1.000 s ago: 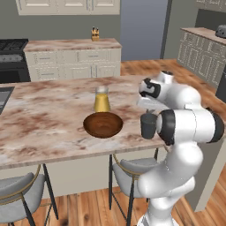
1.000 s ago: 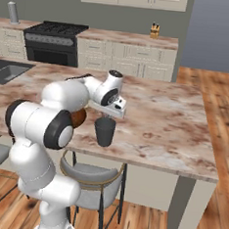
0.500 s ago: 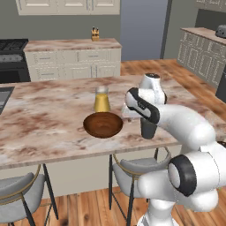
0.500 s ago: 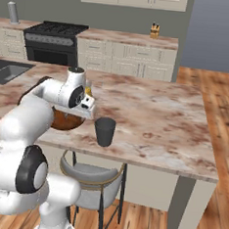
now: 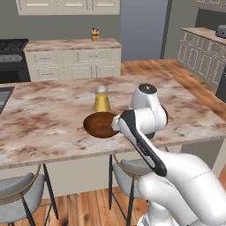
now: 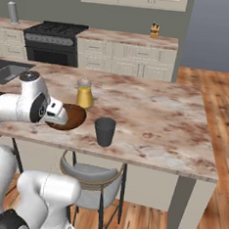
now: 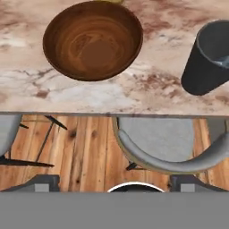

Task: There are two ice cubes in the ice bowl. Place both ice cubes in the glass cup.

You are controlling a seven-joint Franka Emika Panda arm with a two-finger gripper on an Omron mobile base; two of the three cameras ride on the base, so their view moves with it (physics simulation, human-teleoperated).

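- The gripper (image 7: 115, 182) hung out past the near edge of the island counter (image 6: 156, 110), over the wooden floor. Its jaws were spread wide, with nothing between them.
- A grey padded stool (image 7: 161, 138) stood just under the counter's edge, below the cup.
- The ice bowl (image 7: 93, 44), wide and of dark reddish-brown wood, sat upright on the marble close to the near edge. Its inside showed bare wood grain.
- In the right base view the robot's hand was at the near left side of the bowl. The pictures did not settle whether it touched the rim.
- The glass cup (image 7: 201, 67), a dark grey tumbler, stood upright to the right of the bowl, near it but apart.
- A pale bluish-grey patch (image 7: 222, 61) lay inside the cup below the rim. It was too small and cut off to tell whether it was an ice cube.
- A clear jar of yellow liquid (image 6: 84, 95) stood just behind the bowl.
- Farther back, a knife block (image 6: 154, 30) sat on the rear counter, with a black stove (image 6: 55, 30) to its left.
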